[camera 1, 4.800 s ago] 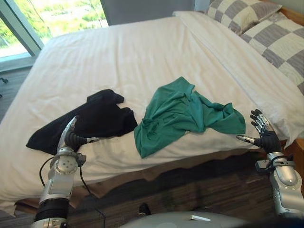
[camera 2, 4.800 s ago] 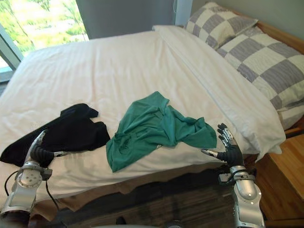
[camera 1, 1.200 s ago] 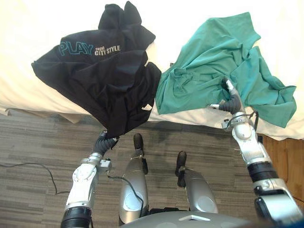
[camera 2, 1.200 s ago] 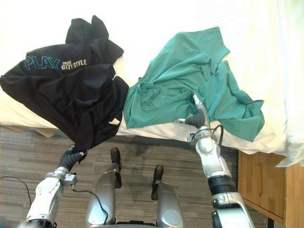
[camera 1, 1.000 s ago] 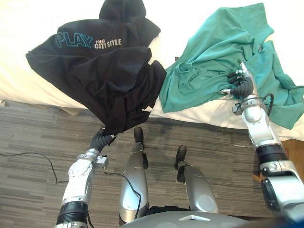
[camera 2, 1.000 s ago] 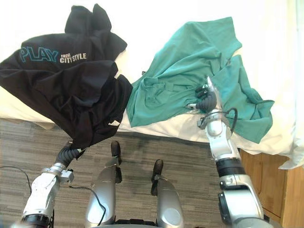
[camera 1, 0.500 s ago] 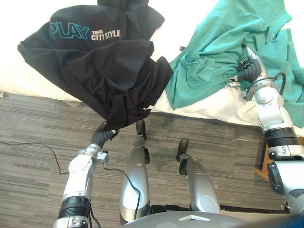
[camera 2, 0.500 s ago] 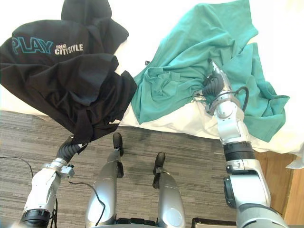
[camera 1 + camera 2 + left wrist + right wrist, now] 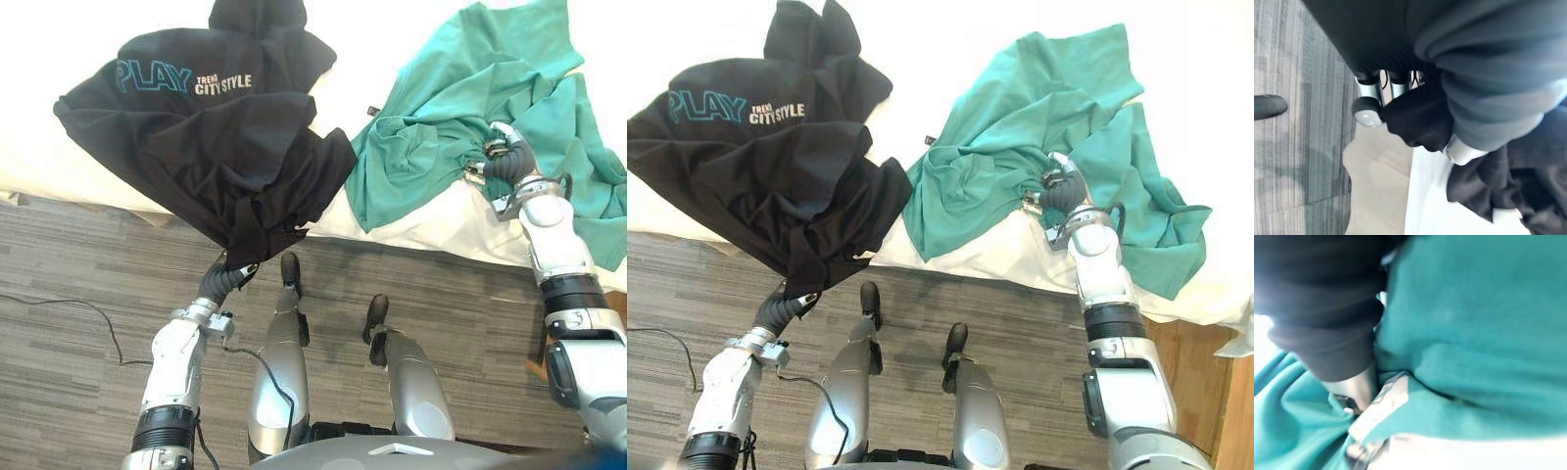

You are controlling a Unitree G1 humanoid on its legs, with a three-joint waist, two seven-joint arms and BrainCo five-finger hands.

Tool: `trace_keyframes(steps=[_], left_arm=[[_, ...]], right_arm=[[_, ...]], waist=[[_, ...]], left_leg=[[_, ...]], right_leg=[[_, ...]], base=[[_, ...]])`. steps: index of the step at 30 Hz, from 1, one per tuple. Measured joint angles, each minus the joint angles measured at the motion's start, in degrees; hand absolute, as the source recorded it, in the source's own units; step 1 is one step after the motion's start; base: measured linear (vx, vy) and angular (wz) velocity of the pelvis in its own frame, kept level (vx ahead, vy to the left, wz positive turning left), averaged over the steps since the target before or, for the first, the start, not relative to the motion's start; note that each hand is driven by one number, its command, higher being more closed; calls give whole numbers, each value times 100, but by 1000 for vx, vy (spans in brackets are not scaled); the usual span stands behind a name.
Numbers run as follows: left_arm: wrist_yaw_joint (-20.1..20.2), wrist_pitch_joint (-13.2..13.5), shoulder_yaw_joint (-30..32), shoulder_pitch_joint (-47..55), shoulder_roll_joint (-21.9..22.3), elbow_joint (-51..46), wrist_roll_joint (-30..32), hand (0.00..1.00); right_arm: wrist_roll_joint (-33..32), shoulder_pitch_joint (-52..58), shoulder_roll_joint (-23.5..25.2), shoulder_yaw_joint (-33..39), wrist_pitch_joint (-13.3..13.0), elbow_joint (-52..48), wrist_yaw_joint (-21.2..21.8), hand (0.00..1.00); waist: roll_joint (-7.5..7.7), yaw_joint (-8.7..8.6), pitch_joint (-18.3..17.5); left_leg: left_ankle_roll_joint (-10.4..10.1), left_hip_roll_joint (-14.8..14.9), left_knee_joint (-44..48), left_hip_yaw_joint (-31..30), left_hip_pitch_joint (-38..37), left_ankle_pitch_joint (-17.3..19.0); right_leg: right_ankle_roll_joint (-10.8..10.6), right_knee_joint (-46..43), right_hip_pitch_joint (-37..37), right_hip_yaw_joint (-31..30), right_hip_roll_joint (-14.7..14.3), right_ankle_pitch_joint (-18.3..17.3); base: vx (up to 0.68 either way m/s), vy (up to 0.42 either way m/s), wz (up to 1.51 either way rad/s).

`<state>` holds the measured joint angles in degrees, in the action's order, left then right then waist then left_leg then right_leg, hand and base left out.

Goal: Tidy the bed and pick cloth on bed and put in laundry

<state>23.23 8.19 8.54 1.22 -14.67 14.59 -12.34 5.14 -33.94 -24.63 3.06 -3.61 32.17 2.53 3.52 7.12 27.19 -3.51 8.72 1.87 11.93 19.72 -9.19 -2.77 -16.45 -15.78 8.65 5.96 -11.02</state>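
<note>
The left hand (image 9: 225, 277) is closed on the low hanging part of the black shirt (image 9: 196, 147). The shirt droops over the near edge of the bed (image 9: 59, 59) while most of it lies on the sheet. The wrist view shows dark cloth bunched between fingers and thumb. The right hand (image 9: 509, 162) has its fingers curled into a fold of the green shirt (image 9: 441, 117), which is spread out by the same edge, just beside the black one. The step in hand appears to be laying both garments down near the edge of the bed. To do it well, lower each bunch together so the cloth settles near the edge without dragging the sheet. Each grip should take a thick wad, since a thin fold may slip, and loose fabric could trail on the floor (image 9: 69, 343).
</note>
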Motion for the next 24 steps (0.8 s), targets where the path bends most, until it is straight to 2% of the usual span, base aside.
trace_keyframes(steps=[4, 8, 12, 13, 16, 18, 20, 24], left_arm=[[-143, 35, -320, 171, 61, 1, 7, 100], [-246, 188, -479, 509, 141, 30, 46, 100], [-352, 379, -638, 780, 405, 489, 161, 100], [-368, 398, -638, 850, 492, 776, 245, 100], [-372, 454, -634, 1017, 553, 1540, 329, 100], [-383, 516, -615, 1095, 598, 2071, 516, 100], [-440, 578, -508, 1109, 702, 2521, 615, 100], [-759, 661, 143, 1157, 1011, 3617, 1085, 100]], right_arm=[[-363, 419, 299, 69, -264, 43, -165, 100], [-896, 910, 676, 192, -516, 41, -274, 100], [-1067, 1617, 1075, 282, -913, 96, -258, 100], [-1063, 1900, 1176, 281, -1025, 172, -212, 100], [-1046, 2514, 1495, 281, -1185, 538, 35, 100], [-1045, 2904, 1636, 280, -1198, 918, 221, 100], [-1033, 3237, 1742, 288, -1208, 1241, 359, 100], [-637, 4119, 1969, 343, -1312, 2027, 729, 100]], waist=[[-17, -50, -9], [-94, -123, -70], [-330, -151, -523], [-401, -179, -694], [-421, -256, -1072], [-424, -321, -1311], [-425, -316, -1425], [-467, -439, -1708]], left_leg=[[-6, -46, -157, 8, -354, 4], [-15, -125, -381, 62, -804, 10], [-15, -203, -616, 202, -1201, 11], [-26, -219, -719, 231, -1400, 20], [-88, -228, -746, 326, -1755, 113], [-107, -231, -750, 360, -1935, 183], [-121, -230, -758, 454, -2122, 233], [-164, -211, -791, 630, -2491, 335]], right_leg=[[-10, 160, 333, -2, 5, -7], [-34, 340, 751, -20, 45, -3], [-48, 498, 1049, -158, 78, 5], [-54, 564, 1227, -163, 81, 2], [-103, 677, 1562, -210, 93, -29], [-123, 783, 1773, -232, 96, -41], [-136, 858, 1946, -302, 98, -50], [-167, 972, 2283, -354, 112, -79]], base=[[42, 0, 2], [68, 14, -2], [92, 15, -13], [111, 9, -13], [98, -11, -16], [78, -17, -14], [42, -4, -22], [-11, -3, -16]])
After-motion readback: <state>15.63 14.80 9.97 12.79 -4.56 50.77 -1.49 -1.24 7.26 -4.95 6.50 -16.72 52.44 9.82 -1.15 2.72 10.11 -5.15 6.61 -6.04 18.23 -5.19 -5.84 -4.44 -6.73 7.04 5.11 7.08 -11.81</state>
